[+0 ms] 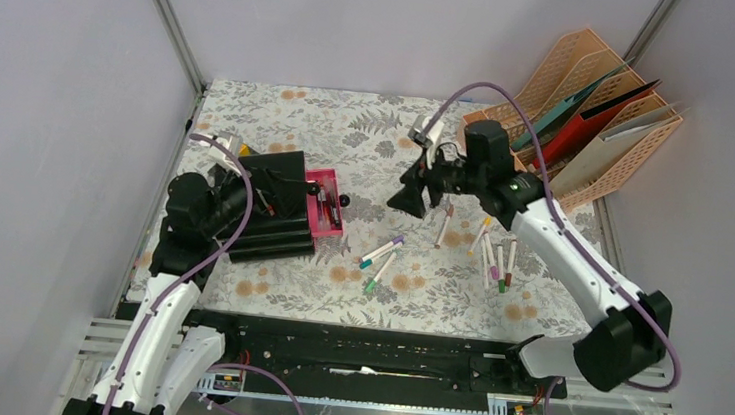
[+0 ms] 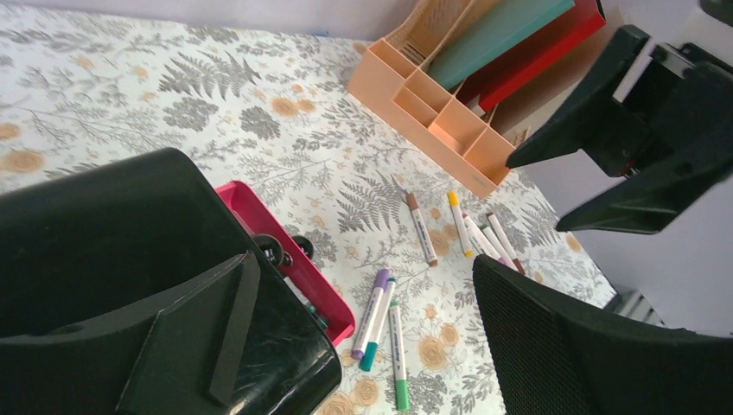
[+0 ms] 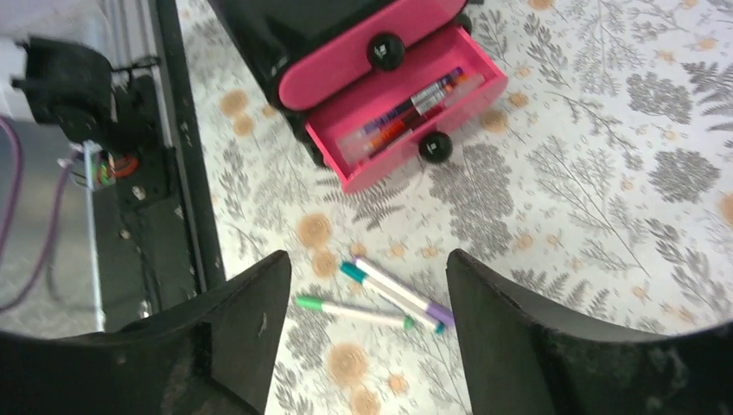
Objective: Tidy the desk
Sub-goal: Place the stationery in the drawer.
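The desk [image 1: 350, 136] is covered in fern-print cloth. A black drawer unit [image 1: 273, 209] stands at its left with a pink drawer [image 1: 324, 202] pulled open. The drawer holds markers in the right wrist view [image 3: 406, 130]. My left gripper [image 1: 244, 192] is open, with one finger over the black unit [image 2: 104, 233] and the other out over the desk. My right gripper [image 1: 413, 196] is open and empty, hovering above three loose markers [image 3: 380, 298] with purple, teal and green caps. These three markers also show in the top view [image 1: 379, 259]. Several more markers [image 1: 494, 259] lie to the right.
An orange file organizer [image 1: 592, 117] holding folders stands at the back right corner. A brown-capped marker [image 1: 444, 224] lies under the right arm. A black slotted rail [image 1: 351, 352] runs along the near edge. Grey walls close in the left, back and right.
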Controlling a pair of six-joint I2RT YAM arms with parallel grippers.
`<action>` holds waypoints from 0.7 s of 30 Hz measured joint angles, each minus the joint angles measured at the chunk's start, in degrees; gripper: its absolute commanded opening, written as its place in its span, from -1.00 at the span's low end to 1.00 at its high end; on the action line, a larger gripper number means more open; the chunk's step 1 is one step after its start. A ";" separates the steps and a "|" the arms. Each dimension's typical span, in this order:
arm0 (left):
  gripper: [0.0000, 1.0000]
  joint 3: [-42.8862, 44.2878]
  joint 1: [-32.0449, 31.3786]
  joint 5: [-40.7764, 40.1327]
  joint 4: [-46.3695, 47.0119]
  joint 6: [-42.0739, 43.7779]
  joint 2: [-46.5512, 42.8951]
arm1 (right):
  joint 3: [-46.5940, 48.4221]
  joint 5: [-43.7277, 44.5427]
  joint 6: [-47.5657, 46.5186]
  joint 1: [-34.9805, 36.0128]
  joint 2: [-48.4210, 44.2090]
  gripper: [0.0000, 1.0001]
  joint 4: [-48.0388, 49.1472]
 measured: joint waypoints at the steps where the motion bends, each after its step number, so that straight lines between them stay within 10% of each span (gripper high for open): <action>1: 0.97 0.00 0.00 0.48 0.13 -0.48 0.63 | -1.18 -0.02 -2.60 -0.70 -1.73 0.59 -1.33; 21: 0.98 0.07 0.00 4.20 -2.05 -0.76 5.16 | -8.96 -2.89 -30.23 -16.48 -14.12 0.99 -19.96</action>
